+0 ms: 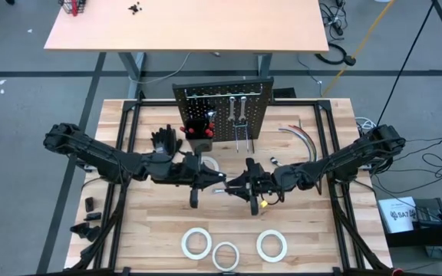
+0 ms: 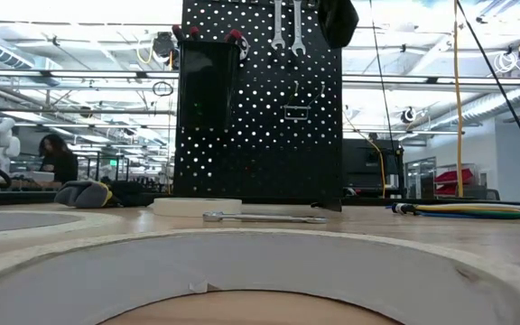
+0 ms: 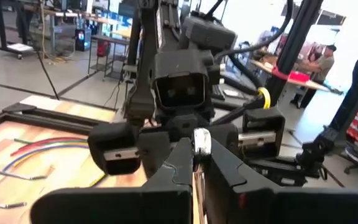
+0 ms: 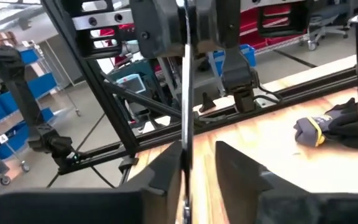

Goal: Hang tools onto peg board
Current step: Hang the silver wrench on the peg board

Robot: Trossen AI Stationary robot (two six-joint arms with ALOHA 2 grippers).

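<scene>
Over the middle of the table, a silver wrench [image 1: 222, 188] is held level between my two grippers, which face each other. My left gripper [image 1: 215, 182] is shut on it. My right gripper [image 1: 238, 185] stands open around its other end [image 4: 184, 124]. The black peg board [image 1: 222, 107] stands upright at the far middle. Two wrenches [image 2: 287, 27] hang from its top hooks, and red-handled screwdrivers [image 1: 198, 126] stand in its bin. Three white tape rolls [image 1: 225, 255] lie flat near the front edge, and one more tape roll [image 2: 197, 206] lies before the board beside a loose wrench [image 2: 264, 218]. My left gripper pinches the wrench's shaft [image 3: 199, 163] between its two fingers, which come level from the table's left and lie along the shaft. The wrench's head [image 3: 201, 140] sticks out past the fingertips, and the wrench is lifted clear of the table. My right gripper has the wrench's shaft [image 4: 184, 155] lying along the inner face of one finger [image 4: 166, 171]. The other finger [image 4: 241, 171] stands apart from it with a gap showing. The fingers come level from the table's right, along the shaft.
Black gloves [image 1: 167, 140] lie left of the board. Curved hoses [image 1: 301, 138] lie to its right. Small black parts [image 1: 89, 218] sit at the left front. A black metal frame [image 1: 129, 138] borders the tabletop, and a second table [image 1: 183, 27] stands beyond it.
</scene>
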